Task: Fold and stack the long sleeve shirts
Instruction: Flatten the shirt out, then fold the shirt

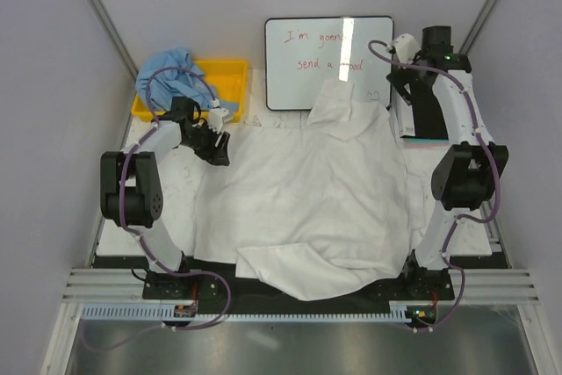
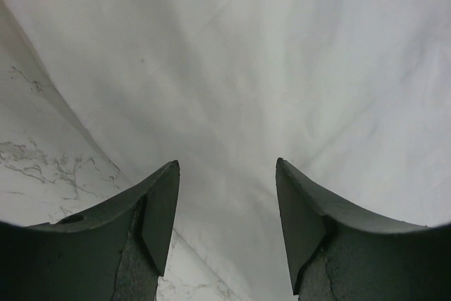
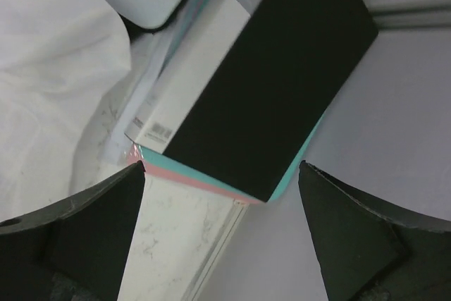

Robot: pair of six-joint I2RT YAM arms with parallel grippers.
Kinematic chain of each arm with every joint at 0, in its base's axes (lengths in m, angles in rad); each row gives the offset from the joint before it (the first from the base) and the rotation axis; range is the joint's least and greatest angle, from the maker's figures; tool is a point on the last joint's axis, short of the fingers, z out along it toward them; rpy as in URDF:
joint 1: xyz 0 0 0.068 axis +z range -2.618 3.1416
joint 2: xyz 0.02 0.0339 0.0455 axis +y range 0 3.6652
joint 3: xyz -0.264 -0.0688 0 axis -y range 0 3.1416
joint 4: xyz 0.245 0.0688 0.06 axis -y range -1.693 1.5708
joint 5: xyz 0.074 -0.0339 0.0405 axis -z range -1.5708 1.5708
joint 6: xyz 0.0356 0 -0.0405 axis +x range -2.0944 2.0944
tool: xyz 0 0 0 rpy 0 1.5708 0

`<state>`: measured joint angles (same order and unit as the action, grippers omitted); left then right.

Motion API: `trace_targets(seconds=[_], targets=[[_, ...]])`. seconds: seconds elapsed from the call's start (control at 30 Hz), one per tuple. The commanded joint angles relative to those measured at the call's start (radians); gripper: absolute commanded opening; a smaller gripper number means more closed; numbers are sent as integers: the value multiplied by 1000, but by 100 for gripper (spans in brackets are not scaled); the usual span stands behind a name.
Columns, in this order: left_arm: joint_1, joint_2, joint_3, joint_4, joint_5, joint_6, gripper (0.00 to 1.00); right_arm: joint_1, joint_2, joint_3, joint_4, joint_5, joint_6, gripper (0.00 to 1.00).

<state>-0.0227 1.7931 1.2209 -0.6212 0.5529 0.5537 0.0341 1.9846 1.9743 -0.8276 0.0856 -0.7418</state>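
Observation:
The large white long sleeve shirt [image 1: 307,191] lies spread and wrinkled over the middle of the table, its hem hanging over the near edge. The light blue shirt [image 1: 171,69] is bunched over the yellow bin at the back left. My left gripper [image 1: 213,148] is open and empty, low over the white shirt's left edge. In the left wrist view the white cloth [image 2: 282,68] fills the space beyond the open gripper [image 2: 227,174]. My right gripper [image 1: 402,85] is open and empty at the back right, beside the shirt's upper right corner [image 3: 49,68]. The jaws of the right gripper [image 3: 222,174] stand wide apart.
A yellow bin [image 1: 230,76] stands at the back left. A whiteboard [image 1: 329,63] with red writing leans at the back centre. A black box [image 3: 275,68] on a pink and teal stack [image 3: 204,182] sits at the right edge. Marble tabletop [image 2: 35,160] shows left of the shirt.

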Motion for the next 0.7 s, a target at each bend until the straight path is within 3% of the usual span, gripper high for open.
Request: trace_targets(seconds=[0.0, 0.13, 0.23, 0.47, 0.53, 0.6, 0.63, 0.67], targets=[[1, -11, 40, 6, 13, -14, 64, -80, -58, 23, -169, -261, 133, 95], [-5, 15, 37, 6, -34, 3, 63, -109, 34, 23, -274, -397, 234, 87], [-9, 26, 23, 6, -86, 17, 62, -112, 57, -37, -254, -472, 268, 86], [-10, 6, -55, -21, -203, 77, 50, -112, 134, -129, -183, -457, 286, 69], [-10, -9, -87, -40, -215, 95, 50, -114, 160, -152, -148, -446, 292, 69], [-10, -26, -119, -49, -237, 112, 50, -114, 193, -152, -136, -425, 292, 57], [-10, -29, -130, -52, -246, 115, 49, -112, 204, -147, -131, -409, 288, 44], [-8, -34, -141, -54, -257, 121, 49, -115, 215, -146, -128, -390, 282, 38]])
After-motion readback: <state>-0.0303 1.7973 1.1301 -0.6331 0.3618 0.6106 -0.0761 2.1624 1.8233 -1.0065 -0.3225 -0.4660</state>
